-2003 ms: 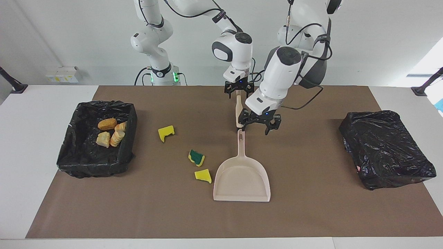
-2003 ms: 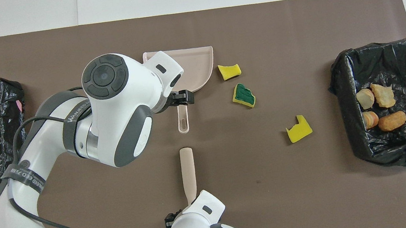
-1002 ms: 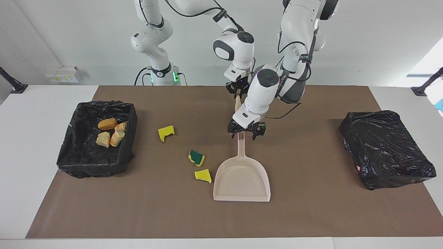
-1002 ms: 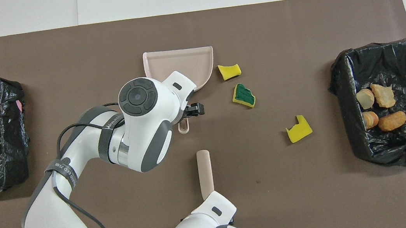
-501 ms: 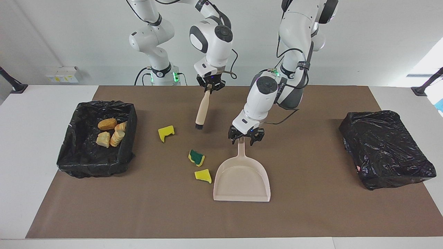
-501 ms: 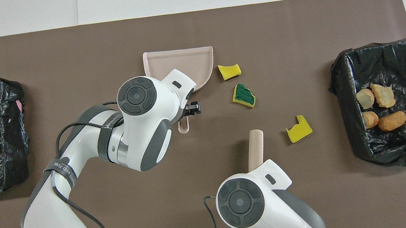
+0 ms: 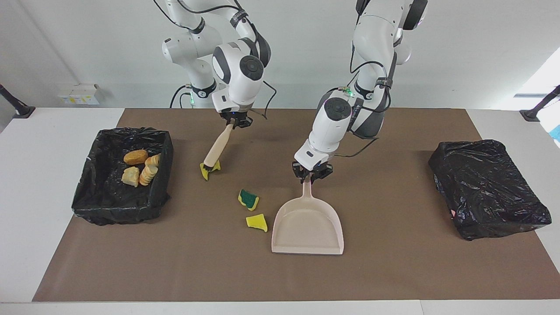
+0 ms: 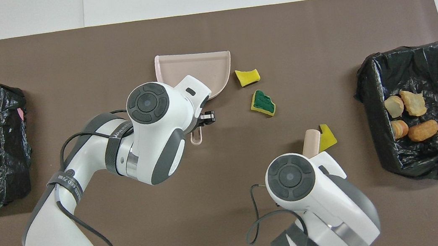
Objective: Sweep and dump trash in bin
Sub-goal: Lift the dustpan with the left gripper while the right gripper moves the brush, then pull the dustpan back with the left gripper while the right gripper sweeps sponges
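Observation:
My left gripper point(image 7: 311, 173) is shut on the handle of the beige dustpan point(image 7: 306, 227), which lies flat on the brown mat. The right gripper point(image 7: 234, 120) is shut on a beige hand brush point(image 7: 218, 148) that slants down. Its dark bristles touch a yellow sponge piece point(image 7: 204, 172). Two more trash scraps lie beside the pan: a green-faced sponge point(image 7: 249, 199) and a yellow sponge point(image 7: 257, 222). The open black-lined bin point(image 7: 103, 205) at the right arm's end holds several bread chunks point(image 7: 139, 168). In the overhead view the arm hides the right gripper, but the left gripper's tip shows; the pan point(image 8: 194, 65) and brush handle point(image 8: 311, 143) show.
A closed black-bagged box point(image 7: 488, 188) sits at the left arm's end of the table. The brown mat point(image 7: 393, 271) covers the work area, with white table around it. The left arm's cable hangs near the pan's handle.
The left gripper has closed on the dustpan handle. The right gripper has swung the brush toward the right arm's end of the table, down to the yellow sponge piece.

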Robot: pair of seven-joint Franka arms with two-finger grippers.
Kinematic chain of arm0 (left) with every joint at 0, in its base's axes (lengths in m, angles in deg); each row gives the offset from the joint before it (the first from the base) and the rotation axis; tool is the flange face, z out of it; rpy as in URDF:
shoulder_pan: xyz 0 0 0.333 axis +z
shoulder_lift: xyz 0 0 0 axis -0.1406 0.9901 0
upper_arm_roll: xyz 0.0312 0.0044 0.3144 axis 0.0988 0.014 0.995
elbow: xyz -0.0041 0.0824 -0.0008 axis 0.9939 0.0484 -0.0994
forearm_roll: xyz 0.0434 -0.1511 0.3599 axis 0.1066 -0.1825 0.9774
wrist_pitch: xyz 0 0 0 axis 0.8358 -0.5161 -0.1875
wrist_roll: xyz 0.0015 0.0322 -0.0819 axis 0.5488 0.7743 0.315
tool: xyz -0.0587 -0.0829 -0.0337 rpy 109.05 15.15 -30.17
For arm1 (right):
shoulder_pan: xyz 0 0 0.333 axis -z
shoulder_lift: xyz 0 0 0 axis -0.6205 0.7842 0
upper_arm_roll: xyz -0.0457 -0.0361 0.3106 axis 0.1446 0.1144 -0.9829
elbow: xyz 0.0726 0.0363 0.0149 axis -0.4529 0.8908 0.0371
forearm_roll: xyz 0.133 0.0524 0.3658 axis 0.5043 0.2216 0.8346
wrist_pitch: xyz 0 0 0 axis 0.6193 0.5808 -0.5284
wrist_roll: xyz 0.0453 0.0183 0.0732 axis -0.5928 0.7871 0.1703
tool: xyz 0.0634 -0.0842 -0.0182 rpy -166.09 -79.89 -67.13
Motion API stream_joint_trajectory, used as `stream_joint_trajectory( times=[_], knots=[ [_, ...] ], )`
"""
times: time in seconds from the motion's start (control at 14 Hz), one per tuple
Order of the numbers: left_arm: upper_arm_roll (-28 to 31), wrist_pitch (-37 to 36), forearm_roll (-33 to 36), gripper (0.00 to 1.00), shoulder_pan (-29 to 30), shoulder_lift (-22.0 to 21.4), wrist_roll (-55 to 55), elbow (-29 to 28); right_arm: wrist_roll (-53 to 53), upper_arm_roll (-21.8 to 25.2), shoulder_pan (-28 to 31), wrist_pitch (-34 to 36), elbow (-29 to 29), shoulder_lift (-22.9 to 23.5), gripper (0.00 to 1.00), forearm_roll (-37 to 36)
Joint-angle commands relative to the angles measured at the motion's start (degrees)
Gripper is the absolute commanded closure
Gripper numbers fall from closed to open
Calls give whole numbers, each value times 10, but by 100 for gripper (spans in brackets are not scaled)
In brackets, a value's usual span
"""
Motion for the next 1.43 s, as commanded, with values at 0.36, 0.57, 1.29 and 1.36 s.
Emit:
stream_joint_trajectory(
  times=[0.36, 0.57, 1.29, 1.36],
  knots=[
    [43, -113, 45, 100, 18, -54, -309, 11, 118, -8, 98, -153, 121, -42, 100, -20],
    [44, -190, 47, 100, 57, -91, -486, 5, 143, -9, 96, -178, 117, -34, 100, -8],
    [43, -182, 93, 100, 140, -189, -832, -158, 281, -21, 17, -228, -77, 146, 100, 16],
    [42, -156, 93, 100, 139, -200, -827, -182, 305, -24, 11, -227, -101, 158, 100, 55]
  ],
)
